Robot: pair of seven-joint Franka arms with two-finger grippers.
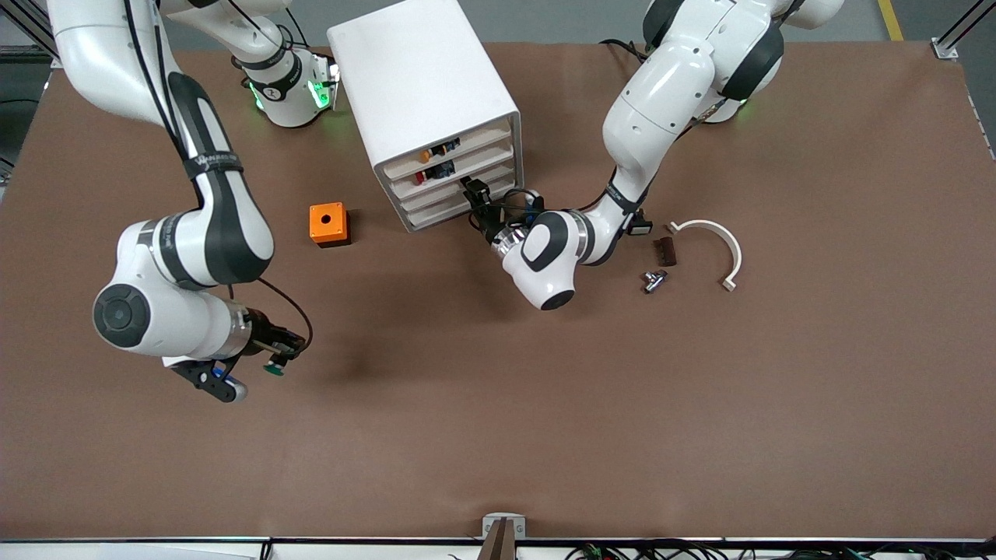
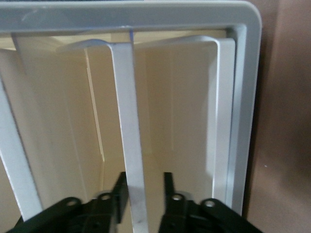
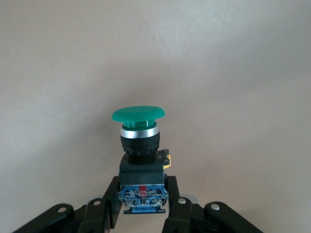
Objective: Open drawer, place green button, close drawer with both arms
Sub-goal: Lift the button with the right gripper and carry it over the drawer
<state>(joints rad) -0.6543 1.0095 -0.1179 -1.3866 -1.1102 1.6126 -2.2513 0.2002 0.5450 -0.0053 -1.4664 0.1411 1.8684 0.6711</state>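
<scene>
left gripper (image 1: 476, 201): black two-finger gripper of the glossy white left arm, set at the front of the white rounded four-drawer cabinet (image 1: 424, 85); black fingers (image 2: 119, 187) seen narrowed either side of a thin white front lip of a drawer, contact not clear.
drawer: shallow white plastic tray drawer (image 1: 459, 196), third from top, seen pushed in, level with the other fronts.
right gripper (image 1: 274, 356): black two-finger gripper of the right arm, held in the air over bare brown worktop (image 1: 545, 404) toward the right arm's end; fingers clamped on the blue-and-black body of the small green-capped push button (image 3: 139, 145).
button: held in the right gripper, green cap pointing away from the wrist.
orange box: orange box with a round hole (image 1: 327, 223), on the worktop beside the cabinet.
other items: white curved plastic clip (image 1: 720, 247), small dark brown block (image 1: 664, 251), small metal part (image 1: 654, 280), toward the left arm's end.
</scene>
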